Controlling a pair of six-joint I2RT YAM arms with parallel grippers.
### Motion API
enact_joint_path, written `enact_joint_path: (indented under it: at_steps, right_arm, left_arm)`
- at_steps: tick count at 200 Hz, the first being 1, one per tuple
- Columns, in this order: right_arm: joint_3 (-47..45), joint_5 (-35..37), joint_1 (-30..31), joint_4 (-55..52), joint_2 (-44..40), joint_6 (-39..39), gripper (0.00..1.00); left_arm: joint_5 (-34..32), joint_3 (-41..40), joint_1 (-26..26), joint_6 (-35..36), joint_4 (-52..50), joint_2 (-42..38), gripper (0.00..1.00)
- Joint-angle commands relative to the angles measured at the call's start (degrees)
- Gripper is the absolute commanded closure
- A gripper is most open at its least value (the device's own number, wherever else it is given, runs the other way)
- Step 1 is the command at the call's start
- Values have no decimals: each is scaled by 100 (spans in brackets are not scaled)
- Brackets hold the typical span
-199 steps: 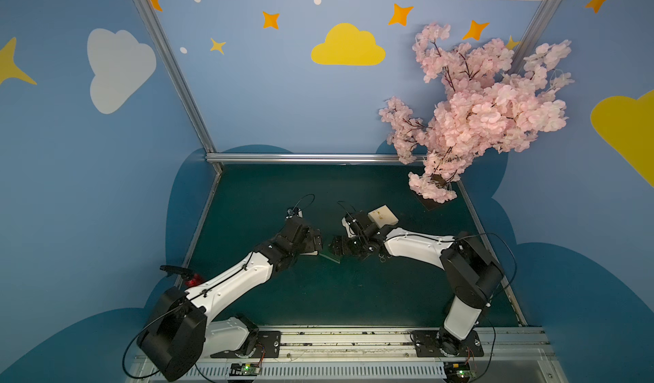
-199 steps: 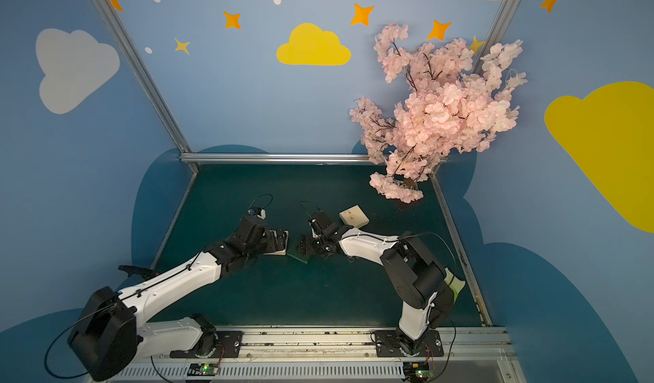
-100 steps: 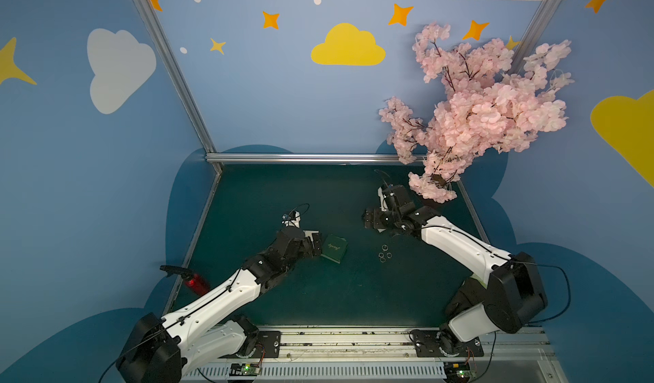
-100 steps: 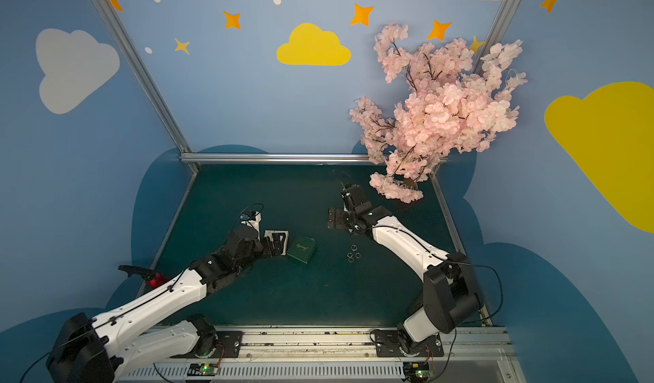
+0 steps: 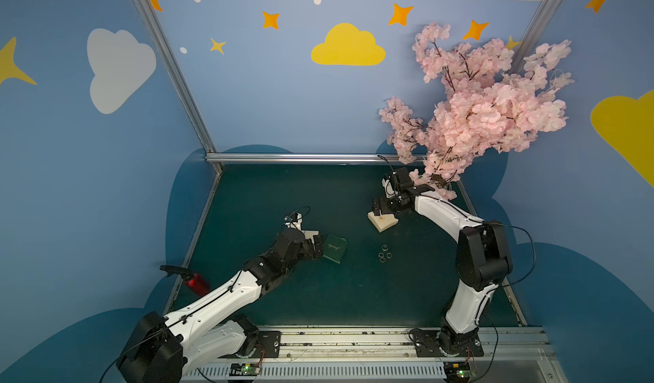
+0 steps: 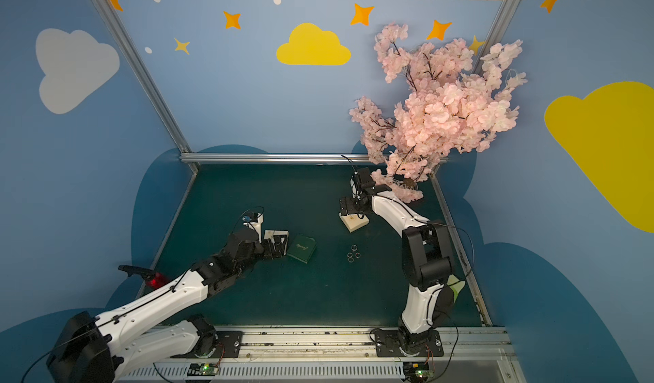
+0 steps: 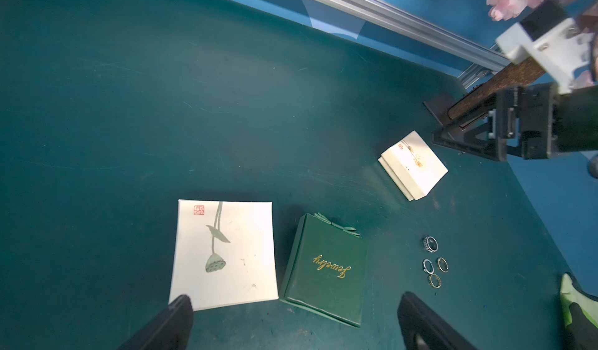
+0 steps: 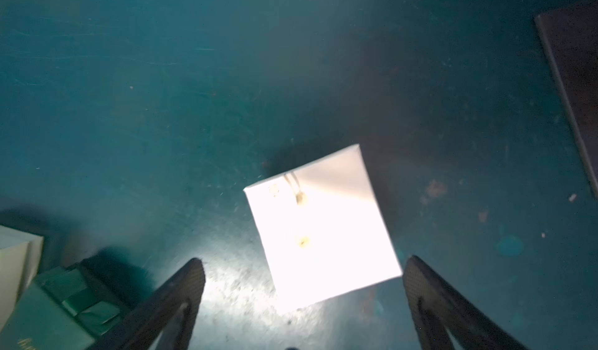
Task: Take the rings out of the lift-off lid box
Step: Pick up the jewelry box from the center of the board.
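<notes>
While your left gripper (image 7: 294, 300) and right gripper (image 8: 302, 261) gape wide and empty, the rings (image 5: 384, 252) lie on the green mat (image 5: 336, 292).
You see them clustered near the green box (image 5: 334, 248), apart from the white box (image 5: 383, 222) under the right gripper.

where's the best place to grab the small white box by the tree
Take the small white box by two opposite side walls, from straight above: it lies flat on the mat with upright, parallel sides. It sits turned slightly to the open right gripper, so the wrist likely needs only a little rotating first.
</notes>
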Motion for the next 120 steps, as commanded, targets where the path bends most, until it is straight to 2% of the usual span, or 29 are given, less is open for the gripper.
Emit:
enact_joint_path:
  at_steps: [1,38,120]
  right_arm:
    - [258,-308,-197,-228,292,-478,3]
    - [91,-1281,-519,-19,437,-616,3]
    - [231,-1396,-507,-59,860,-1052,3]
  left_arm:
    - [-76,37,-10,102,37,80,0]
    - [-201,67,-13,88,4,231,0]
    - [-332,213,-11,95,-128,631,0]
